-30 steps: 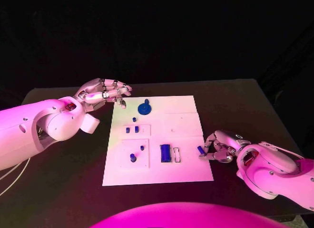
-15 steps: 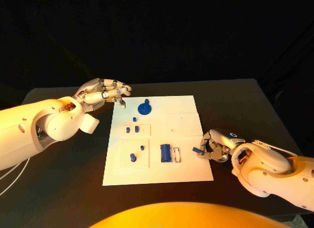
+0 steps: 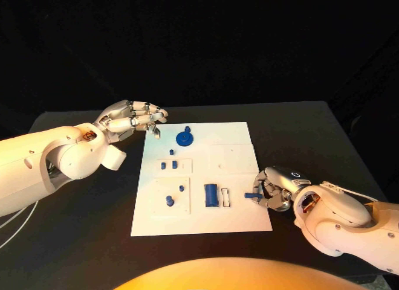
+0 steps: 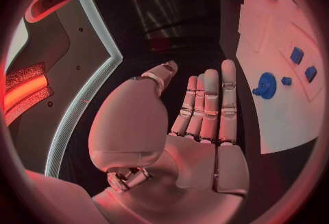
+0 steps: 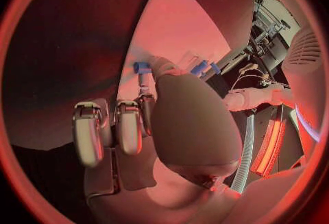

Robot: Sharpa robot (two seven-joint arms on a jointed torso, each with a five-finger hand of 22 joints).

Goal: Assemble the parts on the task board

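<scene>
Table (image 3: 321, 133), black and wide, carries the white task board (image 3: 239, 136) flat in its middle, and that board looks like a thin stiff plate that would slide if pushed from the side. Off its far left corner the left hand (image 3: 132, 118) hangs above the table with nothing in it; from its wrist the fingers (image 4: 209, 106) lie straight and close side by side, the thumb apart. At the board's right edge, near the front, the right hand (image 3: 274, 188) pinches a small blue part (image 3: 251, 195) at its fingertips, held well above the white surface beside the blue block (image 3: 211, 194) and the slot next to it. I'd judge the part light, hard and smooth, likely to twist or slip in metal fingers, so best gripped across its flat sides. Other blue pieces, a round disc (image 3: 184, 139) among them, sit further up the board.
</scene>
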